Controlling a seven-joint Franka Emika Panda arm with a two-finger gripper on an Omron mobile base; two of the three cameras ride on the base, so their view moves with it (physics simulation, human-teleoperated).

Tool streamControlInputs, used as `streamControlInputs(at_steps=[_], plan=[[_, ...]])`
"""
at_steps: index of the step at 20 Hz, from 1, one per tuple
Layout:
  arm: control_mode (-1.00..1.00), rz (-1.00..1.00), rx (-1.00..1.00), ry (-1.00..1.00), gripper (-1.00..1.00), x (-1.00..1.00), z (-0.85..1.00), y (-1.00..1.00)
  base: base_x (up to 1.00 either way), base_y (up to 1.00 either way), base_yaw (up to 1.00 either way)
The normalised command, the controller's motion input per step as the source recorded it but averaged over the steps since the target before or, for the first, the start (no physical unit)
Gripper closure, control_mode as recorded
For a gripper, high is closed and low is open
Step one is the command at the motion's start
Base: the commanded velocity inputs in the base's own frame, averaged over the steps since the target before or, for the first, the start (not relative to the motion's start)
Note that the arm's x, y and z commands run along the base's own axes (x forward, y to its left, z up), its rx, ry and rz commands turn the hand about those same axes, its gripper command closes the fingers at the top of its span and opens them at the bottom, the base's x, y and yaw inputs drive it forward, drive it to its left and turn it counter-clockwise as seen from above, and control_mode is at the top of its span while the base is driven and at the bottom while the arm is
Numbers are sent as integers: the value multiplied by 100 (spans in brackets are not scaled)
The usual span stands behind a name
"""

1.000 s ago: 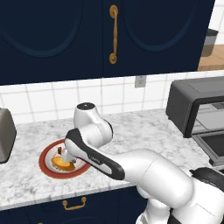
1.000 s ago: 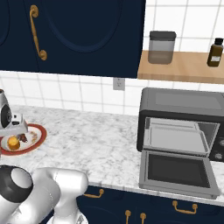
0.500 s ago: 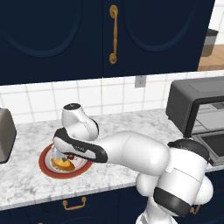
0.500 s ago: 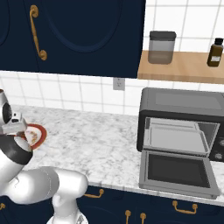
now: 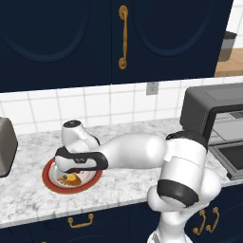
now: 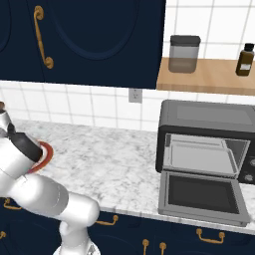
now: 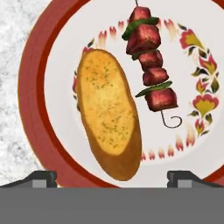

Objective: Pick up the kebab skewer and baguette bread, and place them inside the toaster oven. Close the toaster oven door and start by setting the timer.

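On a red-rimmed plate [image 7: 30, 109] lie the golden baguette bread [image 7: 109, 113] and, beside it, the kebab skewer [image 7: 151, 65] with dark red chunks. My gripper [image 7: 116, 179] hovers straight above the plate, open, its tips wide apart and nothing between them; the bread's near end sits between the tips. From the left base view my hand covers only the back part of the plate [image 5: 50, 178], with most of the bread [image 5: 71, 179] showing. The toaster oven [image 6: 204, 129] stands far to the right, its door [image 6: 201, 194] dropped open.
A silver pop-up toaster [image 5: 4, 152] stands just left of the plate. A jar [image 6: 184, 54] and a dark bottle [image 6: 244, 59] sit on a wooden shelf above the oven. Marble counter stretches between the plate [image 6: 47, 152] and the oven.
The arm has swung left and lowered the hand over the plate. The gripper has stayed open; bread and skewer have not moved.
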Motion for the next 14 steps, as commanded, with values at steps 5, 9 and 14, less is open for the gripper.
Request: streamControlInputs(at_steps=[5,9,14], plan=[[-100,0,-2,0,-100,24,-31,27,0,0,0],[-100,0,0,0,-100,24,-2,0,0,0,0],[-100,0,0,7,-100,12,-10,3,0,0,0]])
